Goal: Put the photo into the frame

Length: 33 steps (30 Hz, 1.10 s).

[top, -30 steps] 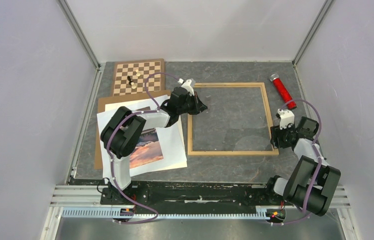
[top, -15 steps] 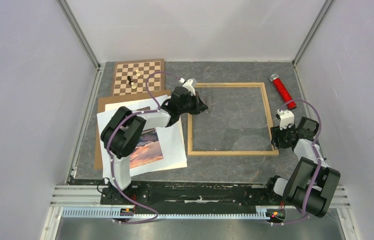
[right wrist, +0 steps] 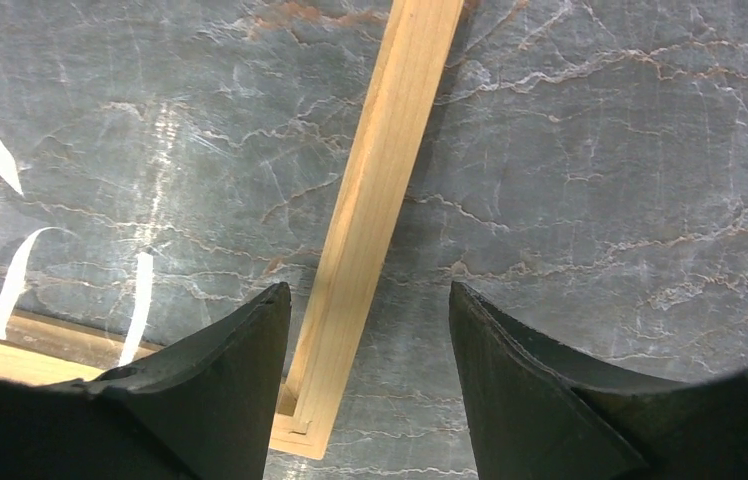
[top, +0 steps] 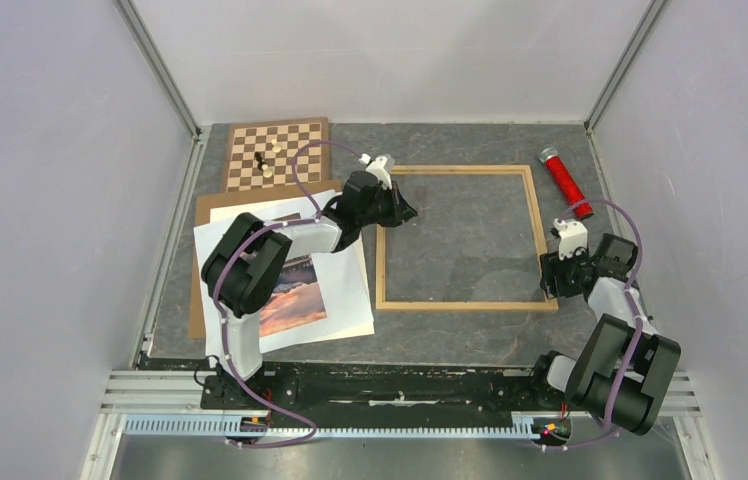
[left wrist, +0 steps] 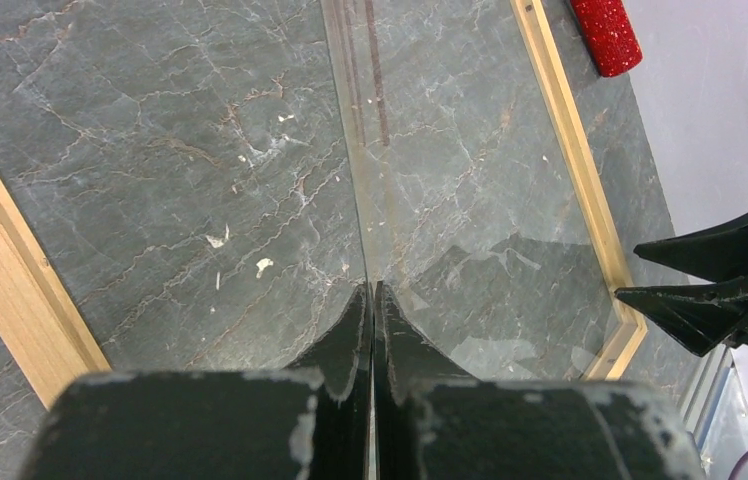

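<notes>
The light wooden frame (top: 455,305) lies flat right of centre on the dark slate table. My left gripper (top: 405,212) (left wrist: 371,290) hovers just inside the frame's left rail (left wrist: 0,270), shut on the edge of a thin clear pane (left wrist: 355,150) that runs away from the fingertips edge-on. The photo (top: 295,298), a sunset lake print, lies on white sheets (top: 350,290) at the left, partly hidden under my left arm. At the frame's near right corner my right gripper (top: 547,280) (right wrist: 370,300) stands open, its fingers on either side of the right rail (right wrist: 380,180).
A brown backing board (top: 197,290) lies under the white sheets. A chessboard (top: 295,140) with a few pieces sits at the back left. A red tube (top: 563,182) (left wrist: 605,35) lies beyond the frame's far right corner. Walls close in on three sides.
My left gripper has edged slightly toward the far side, still shut on the pane. The right arm has not moved.
</notes>
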Tool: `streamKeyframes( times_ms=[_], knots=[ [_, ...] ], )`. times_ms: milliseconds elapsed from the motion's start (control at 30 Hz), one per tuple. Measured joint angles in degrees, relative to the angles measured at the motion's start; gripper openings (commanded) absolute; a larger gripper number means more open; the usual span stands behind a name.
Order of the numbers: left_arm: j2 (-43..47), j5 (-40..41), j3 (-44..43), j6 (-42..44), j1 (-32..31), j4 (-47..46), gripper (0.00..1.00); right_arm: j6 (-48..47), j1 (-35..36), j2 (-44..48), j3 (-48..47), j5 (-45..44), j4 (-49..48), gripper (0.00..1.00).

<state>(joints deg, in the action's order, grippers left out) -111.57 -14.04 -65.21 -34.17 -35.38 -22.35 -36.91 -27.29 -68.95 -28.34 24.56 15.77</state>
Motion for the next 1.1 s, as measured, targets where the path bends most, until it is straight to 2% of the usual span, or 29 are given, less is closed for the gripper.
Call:
streamKeyframes(
  times_ms=[700, 1100],
  knots=[
    [0.0, 0.4, -0.2, -0.3, -0.1, 0.2, 0.02, -3.7, 0.3, 1.0, -1.9, 8.0, 7.7, 0.68],
    [0.0, 0.3, -1.1, -4.4, 0.9, 2.7, 0.02, -4.8, 0.5, 2.6, -1.9, 9.6, 10.1, 0.69]
  ],
)
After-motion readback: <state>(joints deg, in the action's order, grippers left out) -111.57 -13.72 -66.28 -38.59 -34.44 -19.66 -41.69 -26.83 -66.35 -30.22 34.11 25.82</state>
